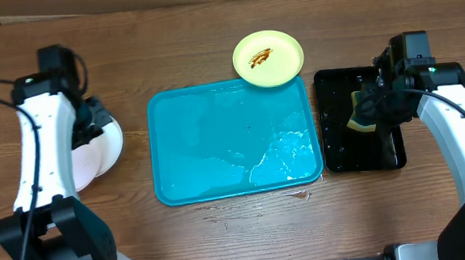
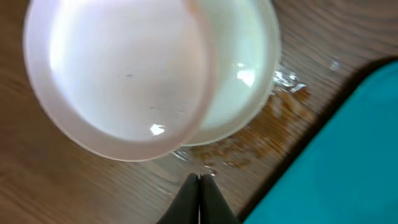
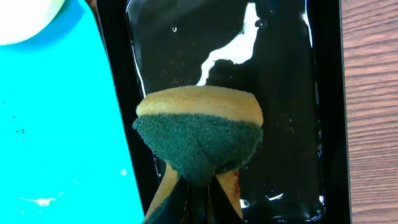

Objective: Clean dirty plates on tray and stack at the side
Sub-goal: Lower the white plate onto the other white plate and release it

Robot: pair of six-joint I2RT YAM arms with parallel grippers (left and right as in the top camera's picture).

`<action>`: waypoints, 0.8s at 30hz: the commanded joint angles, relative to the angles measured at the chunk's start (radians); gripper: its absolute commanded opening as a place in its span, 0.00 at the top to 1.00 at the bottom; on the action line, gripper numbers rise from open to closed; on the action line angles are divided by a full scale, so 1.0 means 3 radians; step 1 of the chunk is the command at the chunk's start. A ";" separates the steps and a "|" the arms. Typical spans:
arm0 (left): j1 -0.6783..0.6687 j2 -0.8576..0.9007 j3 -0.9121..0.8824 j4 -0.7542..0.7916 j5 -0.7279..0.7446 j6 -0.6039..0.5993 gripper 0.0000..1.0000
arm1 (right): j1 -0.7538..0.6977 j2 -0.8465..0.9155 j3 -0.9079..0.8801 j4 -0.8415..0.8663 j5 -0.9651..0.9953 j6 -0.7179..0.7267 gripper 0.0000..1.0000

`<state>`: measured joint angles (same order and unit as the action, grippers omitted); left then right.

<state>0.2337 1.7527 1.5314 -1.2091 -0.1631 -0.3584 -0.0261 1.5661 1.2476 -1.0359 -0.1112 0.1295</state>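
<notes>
The turquoise tray point(image 1: 208, 140) lies mid-table, wet, with no plate inside it. A pale yellow-green plate point(image 1: 268, 58) with a brown smear rests across the tray's far right corner. Two white plates point(image 2: 130, 74) sit stacked slightly offset on the wood left of the tray, and both look clean. My left gripper point(image 2: 199, 182) is shut and empty, above the stack. In the overhead view the stack point(image 1: 105, 152) is partly under the left arm. My right gripper point(image 3: 202, 186) is shut on a yellow and green sponge point(image 3: 199, 134), held over the black tray point(image 3: 280, 93).
The narrow black tray point(image 1: 338, 151) stands right of the turquoise one and holds shiny water. Wet brown drips mark the wood point(image 2: 273, 109) between the white plates and the turquoise tray point(image 2: 348, 162). The turquoise tray's edge point(image 3: 56, 124) runs close to the sponge.
</notes>
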 commanded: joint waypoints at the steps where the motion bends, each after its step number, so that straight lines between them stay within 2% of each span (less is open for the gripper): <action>1: 0.0093 0.0011 0.0020 0.0027 -0.0319 -0.0107 0.96 | -0.0008 -0.0015 0.0052 0.0015 0.0029 -0.0014 0.96; 10: 0.0103 0.0108 -0.0214 0.0179 -0.0567 -0.0130 0.96 | -0.0008 -0.0015 0.0052 0.0014 0.0029 -0.0013 0.96; 18: 0.0103 0.0510 -0.0235 0.0205 -0.0586 -0.0153 0.96 | -0.0008 -0.0015 0.0052 0.0009 0.0029 -0.0013 0.96; 24: 0.0097 0.0788 -0.0235 0.0285 -0.0206 -0.0141 0.96 | -0.0008 -0.0015 0.0053 0.0003 0.0029 -0.0013 0.96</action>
<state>0.2626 1.9545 1.4712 -1.1309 -0.2966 -0.3874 -0.0261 1.5661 1.2476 -1.0405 -0.1112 0.1299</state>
